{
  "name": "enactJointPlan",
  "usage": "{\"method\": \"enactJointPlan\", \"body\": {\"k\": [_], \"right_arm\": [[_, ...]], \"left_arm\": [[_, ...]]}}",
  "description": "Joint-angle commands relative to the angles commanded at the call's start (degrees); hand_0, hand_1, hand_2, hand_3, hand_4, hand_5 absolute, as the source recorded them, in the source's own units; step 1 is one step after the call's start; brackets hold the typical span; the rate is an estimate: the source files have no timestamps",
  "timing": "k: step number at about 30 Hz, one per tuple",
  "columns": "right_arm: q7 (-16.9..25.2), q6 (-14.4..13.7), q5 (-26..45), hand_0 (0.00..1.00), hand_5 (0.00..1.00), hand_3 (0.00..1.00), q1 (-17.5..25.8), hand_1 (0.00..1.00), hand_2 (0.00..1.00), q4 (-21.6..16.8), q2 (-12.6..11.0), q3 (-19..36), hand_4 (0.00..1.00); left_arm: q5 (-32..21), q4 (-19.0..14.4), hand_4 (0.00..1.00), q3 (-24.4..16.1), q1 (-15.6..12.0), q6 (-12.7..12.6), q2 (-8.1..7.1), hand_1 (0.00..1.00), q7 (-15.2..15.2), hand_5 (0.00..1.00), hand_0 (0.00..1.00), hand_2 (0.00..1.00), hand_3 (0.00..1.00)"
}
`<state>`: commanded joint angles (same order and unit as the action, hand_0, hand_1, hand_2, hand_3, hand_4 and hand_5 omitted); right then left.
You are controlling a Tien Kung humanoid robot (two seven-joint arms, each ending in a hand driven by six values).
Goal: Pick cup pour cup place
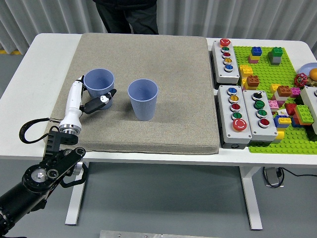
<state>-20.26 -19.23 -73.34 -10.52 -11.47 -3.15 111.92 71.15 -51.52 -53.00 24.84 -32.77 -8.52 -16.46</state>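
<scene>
fingers of the left hand [91, 99] wrap around the lower part of a blue cup [99, 85], white digits behind it and a dark-tipped one crossing its front, so the hand is clamped on that cup. the black left arm [37, 178] climbs from the lower left corner, its white forearm slanting up to the cup, with a black cable loop beside the wrist. the held cup stands upright on the left part of a grey mat [143, 84]. a second blue cup [142, 99] stands upright near it to the right, apart from it, mouth open.

the mat covers most of a white desk [39, 74]. right of the mat lie grey button boxes [242, 116] with coloured buttons, then a green brick baseplate [277, 74] scattered with coloured bricks. a person in dark clothing [126, 15] stands at the far side, in front of a pale ribbed wall. grey floor shows below the desk.
</scene>
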Motion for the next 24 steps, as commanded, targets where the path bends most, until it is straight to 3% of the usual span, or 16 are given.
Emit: {"method": "enactJointPlan", "body": {"k": [7,8,13,14,24], "right_arm": [[-0.04,-0.02,0.07,0.668,0.073,0.529,0.00,0.608,0.550,-0.02,0.02,-0.08,0.002],[-0.03,-0.02,0.09,0.667,0.071,0.528,0.00,0.608,0.551,-0.02,0.02,-0.10,0.002],[0.02,0.04,0.09,0.667,0.071,0.528,0.01,0.608,0.551,0.00,-0.01,-0.09,0.002],[0.02,0.04,0.09,0.668,0.069,0.527,0.01,0.608,0.551,0.00,-0.01,-0.09,0.002],[0.06,0.03,0.02,0.667,0.069,0.527,-0.19,0.607,0.549,0.01,-0.04,0.10,0.002]], "left_arm": [[0.42,-0.23,0.914,-0.29,-0.08,0.54,0.02,0.770,0.04,0.360,0.732,0.913,0.829],[0.44,-0.23,0.930,-0.38,-0.12,0.65,0.01,0.795,0.05,0.382,0.762,0.962,0.918],[1.02,-0.54,0.930,-1.17,-0.31,1.44,0.01,0.795,0.18,0.382,0.762,0.962,0.918],[1.11,-0.60,0.947,-1.29,-0.34,1.57,0.01,0.854,0.18,0.409,0.801,0.998,0.964],[2.81,-2.50,0.957,-4.05,-1.88,3.16,0.26,0.898,0.19,0.422,0.844,0.998,0.998]]}}
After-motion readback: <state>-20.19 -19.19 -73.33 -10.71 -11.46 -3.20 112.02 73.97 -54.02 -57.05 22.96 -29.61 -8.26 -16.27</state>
